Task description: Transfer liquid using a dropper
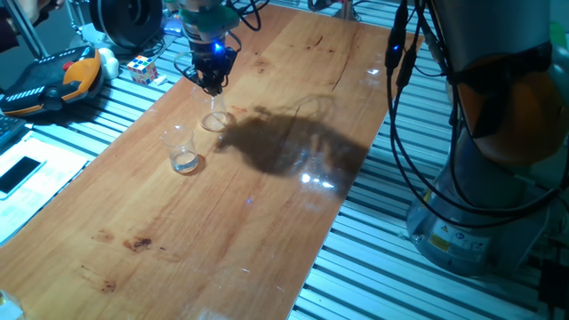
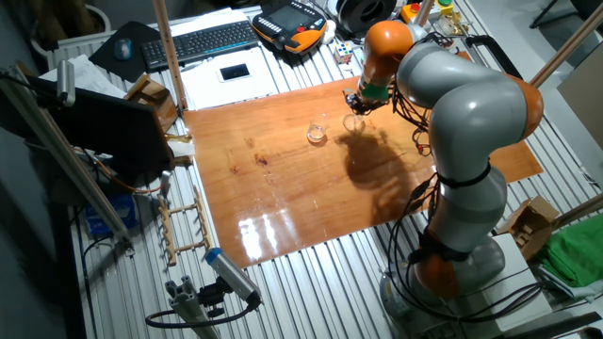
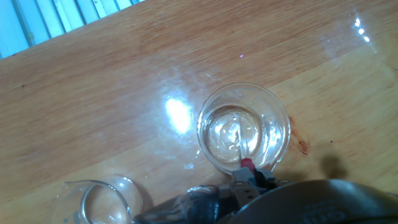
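My gripper [image 1: 213, 82] hangs over the far left part of the wooden table and is shut on the dropper [image 3: 242, 148], a thin clear tube with a red end at my fingertips. In the hand view my gripper [image 3: 249, 178] is at the bottom edge, and the tube points down into a clear glass [image 3: 244, 127] directly below. The liquid [image 3: 231, 132] glints in that glass. This glass also shows in one fixed view [image 1: 215, 121] and in the other fixed view [image 2: 353, 122]. A clear tumbler [image 1: 182, 149] stands beside it, apart from it.
The tumbler also shows at the hand view's lower left [image 3: 102, 202] and in the other fixed view [image 2: 317, 134]. An orange-black pendant [image 1: 53, 78] and a colour cube [image 1: 142, 68] lie off the table's left edge. The arm's base [image 1: 471, 222] and cables [image 1: 404, 107] stand on the right.
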Robot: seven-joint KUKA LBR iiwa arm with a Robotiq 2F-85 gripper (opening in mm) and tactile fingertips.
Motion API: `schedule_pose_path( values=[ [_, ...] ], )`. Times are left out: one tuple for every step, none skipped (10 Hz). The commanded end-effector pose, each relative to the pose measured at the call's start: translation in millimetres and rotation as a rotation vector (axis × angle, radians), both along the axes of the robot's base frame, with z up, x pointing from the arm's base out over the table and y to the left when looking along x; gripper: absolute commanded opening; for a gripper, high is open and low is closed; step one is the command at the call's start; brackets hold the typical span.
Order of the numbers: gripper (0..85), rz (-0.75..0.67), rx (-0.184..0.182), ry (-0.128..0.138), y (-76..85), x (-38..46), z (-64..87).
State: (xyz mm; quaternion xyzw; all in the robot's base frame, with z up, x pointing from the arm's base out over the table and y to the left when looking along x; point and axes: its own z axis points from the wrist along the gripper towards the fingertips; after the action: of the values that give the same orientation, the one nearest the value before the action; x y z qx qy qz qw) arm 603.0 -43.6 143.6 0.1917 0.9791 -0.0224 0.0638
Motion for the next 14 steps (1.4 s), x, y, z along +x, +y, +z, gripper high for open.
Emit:
schedule_pose_path(
  values=[
    [5.7, 0.001, 0.000, 0.001, -1.4, -0.7, 0.0],
    [8.3, 0.004, 0.000, 0.001, -2.8, -1.7, -0.8],
    [9.7, 0.011, 0.002, 0.002, -4.2, -2.8, -1.9],
    [10.3, 0.015, 0.003, 0.001, -4.8, -3.4, -2.7],
    [10.3, 0.015, 0.003, 0.001, -4.8, -3.7, -3.1],
    [10.3, 0.015, 0.003, 0.001, -5.0, -3.9, -2.9],
    [10.3, 0.015, 0.003, 0.001, -5.1, -4.1, -2.3],
    [8.7, 0.015, 0.004, 0.000, -5.0, -4.3, -1.8],
    [8.7, 0.015, 0.006, 0.000, -5.1, -4.7, -0.9],
    [10.0, 0.015, 0.004, 0.000, -5.4, -5.1, -0.6],
    [13.7, 0.014, 0.003, 0.000, -5.8, -5.5, -0.8],
    [14.7, 0.014, 0.003, 0.000, -5.7, -5.7, -1.1],
    [13.0, 0.014, 0.005, 0.000, -5.8, -6.0, -1.1],
    [12.7, 0.015, 0.009, 0.005, -5.8, -6.5, -0.5]
  ],
)
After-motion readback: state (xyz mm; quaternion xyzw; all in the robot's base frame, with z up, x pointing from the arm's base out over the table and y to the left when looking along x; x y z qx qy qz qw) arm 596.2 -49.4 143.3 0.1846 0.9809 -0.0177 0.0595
